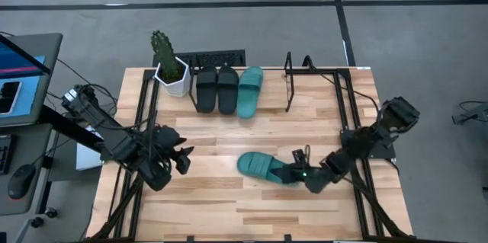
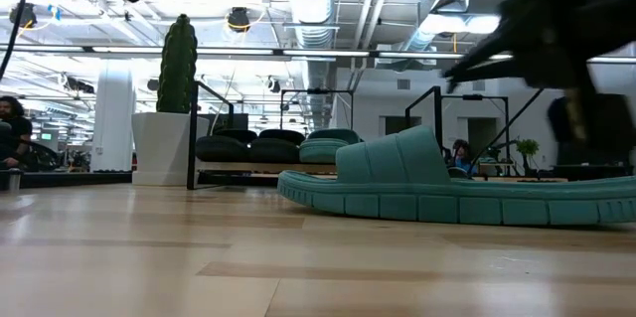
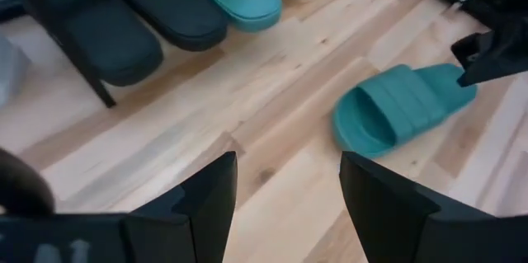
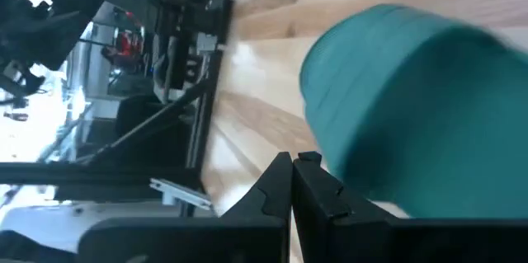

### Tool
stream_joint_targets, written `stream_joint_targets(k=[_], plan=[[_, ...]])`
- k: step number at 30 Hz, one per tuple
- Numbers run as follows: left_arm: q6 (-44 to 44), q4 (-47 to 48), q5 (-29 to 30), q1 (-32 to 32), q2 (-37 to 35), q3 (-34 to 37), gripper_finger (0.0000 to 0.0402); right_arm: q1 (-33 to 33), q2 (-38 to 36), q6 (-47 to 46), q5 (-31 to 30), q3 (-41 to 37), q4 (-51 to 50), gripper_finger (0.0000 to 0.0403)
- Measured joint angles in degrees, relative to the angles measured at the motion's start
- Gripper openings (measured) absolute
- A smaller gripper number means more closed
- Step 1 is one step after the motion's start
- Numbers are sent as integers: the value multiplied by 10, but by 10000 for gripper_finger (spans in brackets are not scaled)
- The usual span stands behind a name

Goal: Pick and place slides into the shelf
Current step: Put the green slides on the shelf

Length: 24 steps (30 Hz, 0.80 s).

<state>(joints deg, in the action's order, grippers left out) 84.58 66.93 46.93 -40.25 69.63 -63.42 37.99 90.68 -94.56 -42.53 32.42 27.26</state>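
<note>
Two black slides [image 1: 216,88] and one teal slide [image 1: 249,91] sit side by side in the shelf [image 1: 288,83] at the table's far edge. A second teal slide [image 1: 263,167] [image 2: 427,183] [image 3: 404,106] lies flat on its sole on the table, right of centre, toe toward the left. My right gripper [image 1: 299,174] [image 4: 294,168] is shut, above this slide. My left gripper [image 1: 183,159] [image 3: 289,189] hovers open over the table's left half, well away from every slide. My right gripper has its shut fingers [image 4: 318,185] above the loose teal slide, clear of it, with nothing between them. The slide lies flat on the table.
A cactus in a white pot [image 1: 171,68] stands at the far left corner, next to the shelf's left end. The shelf has free room right of the teal slide. Black frame rails [image 1: 351,113] run along the table's left and right sides.
</note>
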Motion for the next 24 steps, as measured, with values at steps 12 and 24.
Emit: stream_joint_targets(k=[12,24], plan=[[20,115,42,-32,-53,0,204,-95,50,-3,163,38,14,42],[25,179,47,-38,-79,0,204,-98,45,-37,231,57,12,152]])
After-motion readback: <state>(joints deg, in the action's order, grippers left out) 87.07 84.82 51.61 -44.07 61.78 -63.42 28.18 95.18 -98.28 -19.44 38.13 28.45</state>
